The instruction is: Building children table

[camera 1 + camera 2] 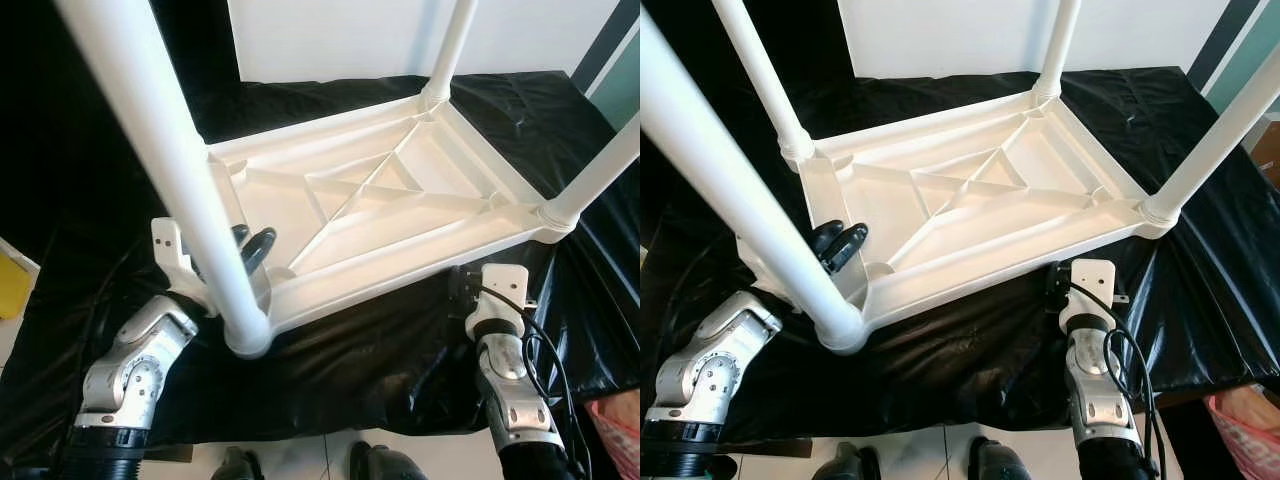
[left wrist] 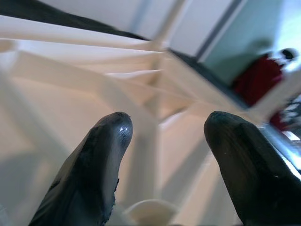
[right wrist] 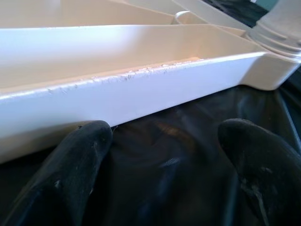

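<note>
A white plastic children's table (image 1: 400, 215) lies upside down on a black sheet (image 1: 360, 360), with its legs pointing up. The near-left leg (image 1: 170, 150) rises right in front of the camera. My left gripper (image 1: 840, 243) is beside that leg's base, reaching over the rim into the ribbed underside. It is open with nothing between its fingertips (image 2: 110, 141). My right gripper (image 3: 164, 141) is open and low against the sheet, just in front of the near rim (image 3: 117, 89), close to the near-right leg (image 1: 600, 170). Its wrist (image 1: 497, 300) stands below that edge.
The black sheet covers the whole work surface and hangs over its front edge. A yellow object (image 1: 12, 285) sits at the far left and a pink bag (image 1: 615, 420) at the lower right. A white wall (image 1: 330, 35) stands behind.
</note>
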You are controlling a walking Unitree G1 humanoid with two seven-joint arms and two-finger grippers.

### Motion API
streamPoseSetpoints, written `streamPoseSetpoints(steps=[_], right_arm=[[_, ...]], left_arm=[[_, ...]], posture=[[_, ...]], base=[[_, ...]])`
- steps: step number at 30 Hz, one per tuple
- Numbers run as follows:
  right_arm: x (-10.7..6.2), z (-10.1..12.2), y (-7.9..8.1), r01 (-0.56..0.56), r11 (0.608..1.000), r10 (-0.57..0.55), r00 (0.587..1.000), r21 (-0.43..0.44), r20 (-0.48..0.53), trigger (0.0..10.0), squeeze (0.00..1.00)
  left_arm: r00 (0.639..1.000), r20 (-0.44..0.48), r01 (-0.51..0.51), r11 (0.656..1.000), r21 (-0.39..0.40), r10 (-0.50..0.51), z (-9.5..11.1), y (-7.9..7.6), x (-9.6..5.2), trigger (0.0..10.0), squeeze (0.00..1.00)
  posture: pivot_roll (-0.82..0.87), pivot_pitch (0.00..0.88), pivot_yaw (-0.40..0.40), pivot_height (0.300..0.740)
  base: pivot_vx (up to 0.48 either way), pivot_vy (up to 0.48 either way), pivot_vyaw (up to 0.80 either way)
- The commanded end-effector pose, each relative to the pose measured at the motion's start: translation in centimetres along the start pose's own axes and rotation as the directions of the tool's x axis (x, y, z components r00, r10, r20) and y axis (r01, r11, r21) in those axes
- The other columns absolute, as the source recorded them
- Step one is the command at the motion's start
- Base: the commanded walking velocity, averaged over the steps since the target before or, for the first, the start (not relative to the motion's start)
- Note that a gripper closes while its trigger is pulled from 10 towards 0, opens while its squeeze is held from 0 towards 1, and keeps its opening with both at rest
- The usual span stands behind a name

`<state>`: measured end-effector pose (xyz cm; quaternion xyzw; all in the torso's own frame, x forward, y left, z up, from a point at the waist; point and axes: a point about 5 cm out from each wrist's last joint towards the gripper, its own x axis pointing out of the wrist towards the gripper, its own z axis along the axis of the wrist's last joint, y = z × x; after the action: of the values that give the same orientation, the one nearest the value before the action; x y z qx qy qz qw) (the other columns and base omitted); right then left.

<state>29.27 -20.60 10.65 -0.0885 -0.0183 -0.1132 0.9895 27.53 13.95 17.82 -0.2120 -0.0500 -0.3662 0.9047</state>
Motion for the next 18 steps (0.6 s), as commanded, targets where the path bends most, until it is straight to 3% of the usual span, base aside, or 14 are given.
streamPoseSetpoints(steps=[1, 6, 10, 13, 18], right_arm=[[-0.1, -0.9, 0.9, -0.055, 0.998, 0.055, 0.998, 0.017, -0.04, 10.0, 0.0], [1.6, -0.4, 2.0, -0.13, 0.989, 0.132, 0.991, 0.073, -0.029, 10.0, 0.0], [1.8, -0.4, 2.3, -0.145, 0.986, 0.148, 0.989, 0.083, -0.028, 10.0, 0.0], [2.3, -0.2, 3.7, -0.222, 0.969, 0.226, 0.974, 0.105, -0.027, 10.0, 0.0], [3.0, 0.2, 4.3, -0.249, 0.961, 0.252, 0.968, 0.121, -0.008, 10.0, 0.0]], left_arm=[[0.868, 0.001, 0.496, 0.867, -0.047, -0.496, -0.6, -3.9, 0.2, 10.0, 0.0], [0.832, 0.045, 0.553, 0.823, -0.133, -0.552, -1.1, -6.5, 0.9, 10.0, 0.0], [0.826, 0.052, 0.562, 0.814, -0.147, -0.561, -1.1, -7.0, 1.0, 10.0, 0.0], [0.781, 0.068, 0.62, 0.755, -0.216, -0.621, -1.5, -8.9, 1.2, 10.0, 0.0], [0.758, 0.067, 0.643, 0.725, -0.247, -0.649, -1.7, -9.8, 1.1, 10.0, 0.0]], posture=[[-0.1, 0.181, 0.011, 0.74], [-0.1, 0.174, 0.018, 0.74], [-0.09, 0.172, 0.017, 0.74], [-0.09, 0.162, 0.02, 0.74], [-0.1, 0.158, 0.027, 0.74]], base=[[0.0, 0.0, 0.0], [0.0, 0.0, 0.0], [0.0, 0.0, 0.0], [0.0, 0.0, 0.0], [0.0, 0.0, 0.0]])
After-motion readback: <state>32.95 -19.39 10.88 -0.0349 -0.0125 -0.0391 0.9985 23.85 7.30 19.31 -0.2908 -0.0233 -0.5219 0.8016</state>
